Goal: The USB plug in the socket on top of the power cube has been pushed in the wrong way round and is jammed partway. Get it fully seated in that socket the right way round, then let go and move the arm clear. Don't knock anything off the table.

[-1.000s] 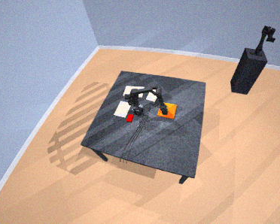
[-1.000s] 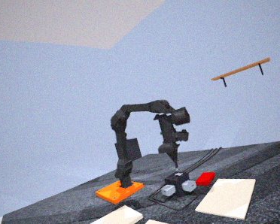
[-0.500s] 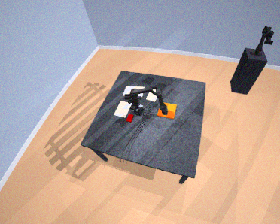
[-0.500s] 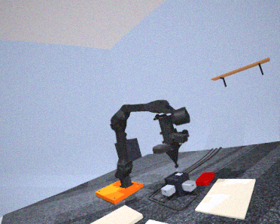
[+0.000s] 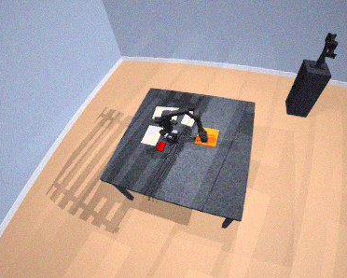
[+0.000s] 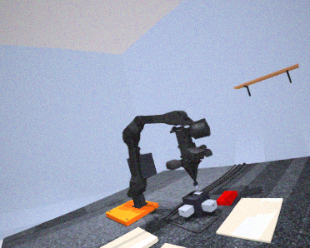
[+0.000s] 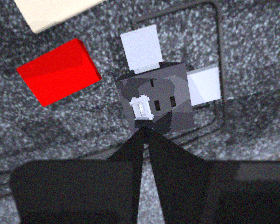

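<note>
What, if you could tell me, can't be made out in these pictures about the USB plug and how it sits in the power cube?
- Top view: the power cube is too small, and the arm covers it.
- Exterior view: the USB plug is a tiny blur under the pincer; its depth is unreadable.
- Wrist view: the plug's orientation is blurred, and the fingers hide its near side.
</note>
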Controlling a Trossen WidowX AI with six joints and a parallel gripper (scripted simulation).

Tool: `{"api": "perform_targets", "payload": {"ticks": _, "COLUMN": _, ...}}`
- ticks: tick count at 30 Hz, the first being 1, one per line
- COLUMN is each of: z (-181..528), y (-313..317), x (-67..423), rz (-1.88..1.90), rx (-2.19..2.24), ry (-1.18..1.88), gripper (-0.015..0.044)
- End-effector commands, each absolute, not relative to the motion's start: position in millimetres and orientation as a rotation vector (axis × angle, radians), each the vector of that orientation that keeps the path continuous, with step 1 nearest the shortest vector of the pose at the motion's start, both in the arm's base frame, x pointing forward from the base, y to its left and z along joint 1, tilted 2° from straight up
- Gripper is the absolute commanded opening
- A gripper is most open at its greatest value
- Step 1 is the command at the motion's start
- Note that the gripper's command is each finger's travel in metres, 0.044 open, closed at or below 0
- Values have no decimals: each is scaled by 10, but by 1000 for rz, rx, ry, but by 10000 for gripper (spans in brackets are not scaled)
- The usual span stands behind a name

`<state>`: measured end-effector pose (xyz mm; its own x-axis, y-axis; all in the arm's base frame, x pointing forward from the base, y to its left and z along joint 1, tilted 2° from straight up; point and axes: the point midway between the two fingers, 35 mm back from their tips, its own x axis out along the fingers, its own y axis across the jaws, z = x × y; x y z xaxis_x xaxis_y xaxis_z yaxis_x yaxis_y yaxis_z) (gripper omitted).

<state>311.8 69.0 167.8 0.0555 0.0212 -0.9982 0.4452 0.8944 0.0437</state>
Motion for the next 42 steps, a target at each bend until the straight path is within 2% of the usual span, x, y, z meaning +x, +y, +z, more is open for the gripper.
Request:
{"api": "perform_targets", "payload": {"ticks": 1, "z": 1677, "y": 690, "x": 3120, "rz": -420, "rx": 478, "ry": 1475, "gripper": 0}}
{"api": "perform_targets", "payload": {"ticks": 42, "z": 1677, "y": 690, "x": 3120, "rz": -1215, "rx": 1311, "ry": 1147, "gripper": 0}}
